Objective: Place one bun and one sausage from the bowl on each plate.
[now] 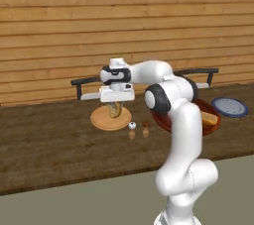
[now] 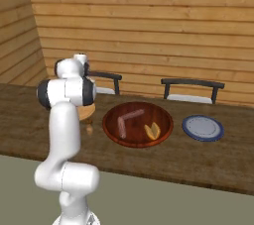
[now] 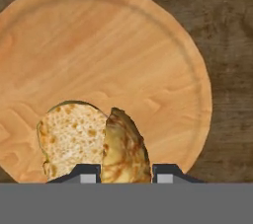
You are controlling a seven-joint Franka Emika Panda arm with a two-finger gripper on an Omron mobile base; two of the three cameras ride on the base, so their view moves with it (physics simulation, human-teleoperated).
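Hand view looks straight down on the round light tan wooden plate point(image 3: 113, 60), and the gripper point(image 3: 126, 173) has its two dark fingertips pinched on a split golden-brown bun point(image 3: 96, 144), held above the plate's surface. From the left base view the bun point(image 1: 115, 109) hangs just over the tan plate point(image 1: 101, 120) on the dark wooden counter point(image 1: 49, 140). Right of the tan plate sits the large reddish-brown wooden bowl point(image 2: 111, 115), holding two pink sausages point(image 2: 126, 121) and a second bun point(image 2: 152, 130). Farther right of the tan plate, beyond the bowl, lies the small blue-grey plate point(image 2: 202, 128). Two small round shakers point(image 1: 139, 126) stand on the counter just beside the tan plate.
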